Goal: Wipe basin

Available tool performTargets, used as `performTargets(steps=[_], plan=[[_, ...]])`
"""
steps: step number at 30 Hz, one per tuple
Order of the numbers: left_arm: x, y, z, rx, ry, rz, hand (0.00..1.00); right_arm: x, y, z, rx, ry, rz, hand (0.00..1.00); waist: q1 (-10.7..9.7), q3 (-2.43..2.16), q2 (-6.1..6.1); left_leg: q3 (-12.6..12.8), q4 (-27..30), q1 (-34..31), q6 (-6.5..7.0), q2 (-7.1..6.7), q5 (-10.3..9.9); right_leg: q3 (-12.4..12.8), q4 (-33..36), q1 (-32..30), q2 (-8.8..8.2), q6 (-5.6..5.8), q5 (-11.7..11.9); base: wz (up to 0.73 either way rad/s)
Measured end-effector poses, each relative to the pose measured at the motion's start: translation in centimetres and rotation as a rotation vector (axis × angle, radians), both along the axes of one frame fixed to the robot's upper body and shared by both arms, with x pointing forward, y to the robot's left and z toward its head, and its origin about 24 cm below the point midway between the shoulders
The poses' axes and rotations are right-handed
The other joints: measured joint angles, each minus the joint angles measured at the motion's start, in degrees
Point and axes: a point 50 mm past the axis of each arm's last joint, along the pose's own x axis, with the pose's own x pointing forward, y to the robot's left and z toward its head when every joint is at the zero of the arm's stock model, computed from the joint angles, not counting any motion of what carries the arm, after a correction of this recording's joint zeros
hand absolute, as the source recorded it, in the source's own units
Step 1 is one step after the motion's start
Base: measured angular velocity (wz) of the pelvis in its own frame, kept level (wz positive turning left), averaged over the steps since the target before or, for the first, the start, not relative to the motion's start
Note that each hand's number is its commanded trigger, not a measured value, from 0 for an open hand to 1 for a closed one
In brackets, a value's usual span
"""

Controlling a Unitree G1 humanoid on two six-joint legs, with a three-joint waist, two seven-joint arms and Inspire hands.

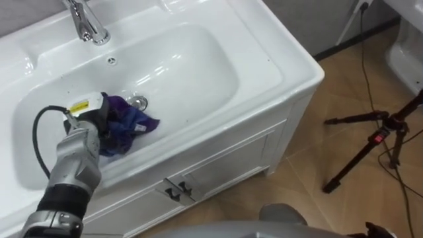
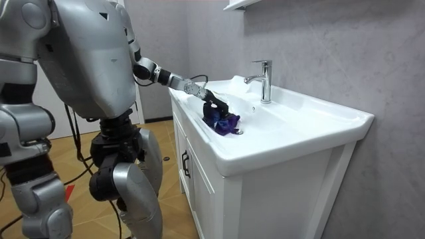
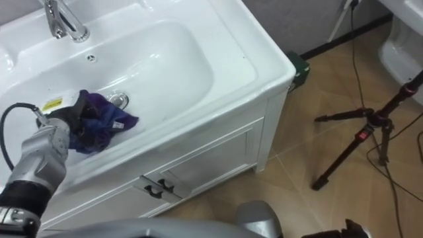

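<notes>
The white basin (image 1: 185, 73) is set in a cabinet top, with a chrome tap (image 1: 86, 23) at its back and a drain (image 1: 137, 102) in the middle of its floor. A crumpled purple-blue cloth (image 1: 132, 124) lies on the basin floor just in front of the drain. My left hand (image 1: 89, 116) reaches in from the lower left with its dark fingers curled into the cloth's left side. In the room view the same hand (image 2: 214, 103) presses the cloth (image 2: 224, 122) down inside the bowl while I stand upright at the cabinet's front.
Below the basin is a white cabinet (image 1: 218, 165) with two doors and dark handles. A black tripod (image 1: 377, 139) stands on the wooden floor to the right, with cables by it. A white toilet (image 1: 406, 53) sits at the far right.
</notes>
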Motion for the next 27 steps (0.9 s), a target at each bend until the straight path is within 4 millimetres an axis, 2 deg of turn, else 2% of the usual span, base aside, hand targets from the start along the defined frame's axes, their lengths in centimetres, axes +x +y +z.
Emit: performTargets(steps=[2,8,12,19,24,27], plan=[[0.2,-0.8,0.0,-0.059,-0.017,0.006,1.0,0.1,0.2,-0.1,0.0,0.007,0.026,0.0,-0.5,-0.04,-0.36,0.1,-0.5,0.6,0.0,-0.02,0.0,0.0,-0.1,0.4,0.05,0.02,0.0,0.0],[1.7,-3.9,0.9,-0.184,-0.072,-0.057,1.0,0.3,1.5,-0.5,0.031,0.006,0.04,0.0,-1.0,0.12,-2.44,0.6,-0.6,1.3,0.0,0.22,0.0,0.0,-1.5,1.7,0.38,0.17,0.1,0.01],[2.2,-5.0,1.2,-0.235,-0.086,-0.087,1.0,0.4,1.7,-0.7,0.036,0.013,0.041,0.0,-2.4,0.14,-2.41,0.7,-0.6,0.5,0.0,0.19,0.0,-0.2,-2.5,1.7,0.34,0.67,0.6,0.07],[2.4,-5.6,1.3,-0.37,-0.107,-0.067,1.0,0.1,1.8,-0.8,0.038,0.022,0.039,0.0,-2.7,0.24,-2.07,0.4,-0.7,0.4,0.01,0.21,0.0,-0.3,-2.9,2.0,0.4,0.76,0.8,0.01],[3.1,-8.3,2.1,-0.414,-0.129,-0.155,1.0,0.0,2.0,-1.0,0.042,0.054,0.06,0.0,-3.6,0.39,-2.22,-0.1,-0.8,0.5,0.01,0.19,0.0,-0.7,-3.1,3.0,0.36,0.78,0.8,0.09],[3.3,-9.2,2.6,-0.414,-0.145,-0.196,1.0,0.2,2.1,-1.0,0.043,0.056,0.072,0.0,-3.6,0.48,-2.1,-0.1,-0.8,0.4,0.01,0.24,0.0,-0.7,-3.3,3.0,0.42,0.78,0.8,0.0]])
